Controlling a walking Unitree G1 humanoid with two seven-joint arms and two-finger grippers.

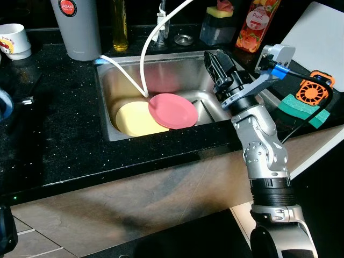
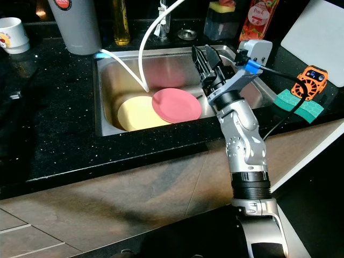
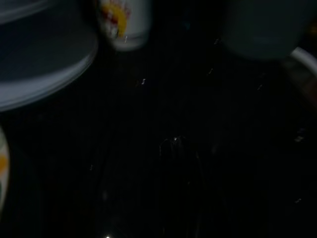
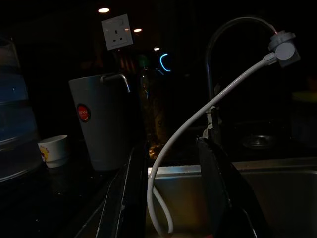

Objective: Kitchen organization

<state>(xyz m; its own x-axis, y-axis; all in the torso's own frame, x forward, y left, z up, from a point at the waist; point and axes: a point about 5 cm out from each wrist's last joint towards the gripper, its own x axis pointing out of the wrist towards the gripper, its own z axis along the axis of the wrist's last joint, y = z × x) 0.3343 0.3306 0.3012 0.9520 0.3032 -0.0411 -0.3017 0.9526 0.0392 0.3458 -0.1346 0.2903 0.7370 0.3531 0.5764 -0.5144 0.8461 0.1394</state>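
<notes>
Two plates (image 1: 161, 113) lie overlapping in the sink (image 1: 107, 86), a hose (image 1: 145, 59) dropping in beside them. A jug (image 1: 79, 27) stands behind the sink's left corner, a cup (image 1: 15, 40) further left; a sponge (image 1: 305, 110) lies right of the sink.

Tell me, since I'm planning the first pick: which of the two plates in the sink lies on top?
The pink plate. Its edge overlaps the yellow plate, which lies beneath it nearer the sink's left wall. The pink one is also closer to the right gripper.
</notes>
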